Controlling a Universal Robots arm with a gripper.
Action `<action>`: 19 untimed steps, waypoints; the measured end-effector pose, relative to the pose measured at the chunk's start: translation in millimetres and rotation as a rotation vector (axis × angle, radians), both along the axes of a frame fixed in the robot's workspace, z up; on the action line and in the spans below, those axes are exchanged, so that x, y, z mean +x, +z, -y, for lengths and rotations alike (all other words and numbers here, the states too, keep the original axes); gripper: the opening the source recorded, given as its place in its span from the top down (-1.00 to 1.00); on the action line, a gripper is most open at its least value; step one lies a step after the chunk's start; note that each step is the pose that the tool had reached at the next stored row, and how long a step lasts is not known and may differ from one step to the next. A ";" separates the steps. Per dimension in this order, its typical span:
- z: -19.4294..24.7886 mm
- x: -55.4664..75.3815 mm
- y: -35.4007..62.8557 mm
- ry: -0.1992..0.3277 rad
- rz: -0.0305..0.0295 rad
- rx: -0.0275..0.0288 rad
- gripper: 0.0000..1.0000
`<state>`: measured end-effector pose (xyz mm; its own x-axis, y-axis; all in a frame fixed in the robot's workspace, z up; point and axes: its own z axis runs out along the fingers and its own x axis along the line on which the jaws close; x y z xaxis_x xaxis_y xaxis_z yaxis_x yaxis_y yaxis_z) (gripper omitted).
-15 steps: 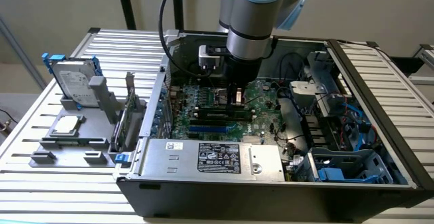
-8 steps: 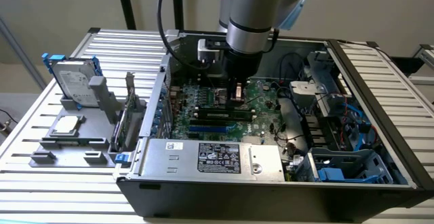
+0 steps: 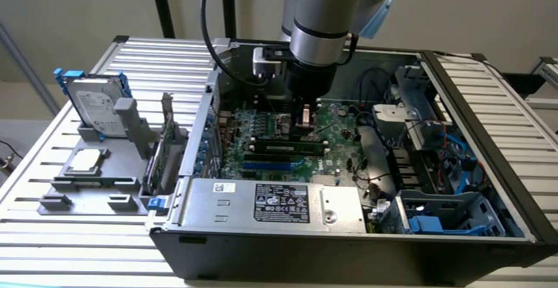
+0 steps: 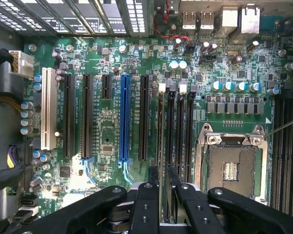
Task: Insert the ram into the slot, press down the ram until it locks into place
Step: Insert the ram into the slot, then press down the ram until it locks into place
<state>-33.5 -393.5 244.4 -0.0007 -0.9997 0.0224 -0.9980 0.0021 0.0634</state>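
Insertion was judged to be under way but unfinished. The gripper was seen part open around the ram, whose thin top edge was between the 2 fingers and lined up over the slot, the nearest of 4 parallel black sockets beside the CPU socket. Whether the ram's lower edge had entered the slot could not be told, and locking was not shown. The ram was stood on edge, its long axis laid along the slot's length, parallel to the blue connector strip. In the exterior view, the arm was lowered into the computer case.
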 end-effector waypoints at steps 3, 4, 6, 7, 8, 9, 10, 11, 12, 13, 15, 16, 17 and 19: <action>0.0 0.0 0.0 0.000 0.0000 0.0000 0.57; 0.0 0.0 0.0 0.000 0.0000 0.0000 0.57; 0.0 0.0 0.0 0.000 0.0000 0.0000 0.74; 0.0 0.0 0.0 0.000 0.0000 0.0000 0.74; 0.0 0.0 0.0 0.000 0.0000 0.0000 0.74; 0.0 0.0 0.0 0.000 0.0000 0.0000 0.80; 0.0 0.0 0.0 0.000 0.0000 0.0000 0.80; 0.0 0.0 0.0 0.000 0.0000 0.0000 0.80; 0.0 0.0 0.0 0.000 0.0000 0.0001 0.80; 0.0 0.0 0.0 0.000 0.0000 0.0000 0.80; 0.0 0.0 0.0 0.000 0.0000 0.0000 0.80; 0.0 0.0 0.0 0.000 0.0000 0.0000 0.80; 0.0 0.0 0.0 0.000 0.0000 0.0000 0.80; 0.0 0.0 0.0 0.000 0.0000 0.0001 0.80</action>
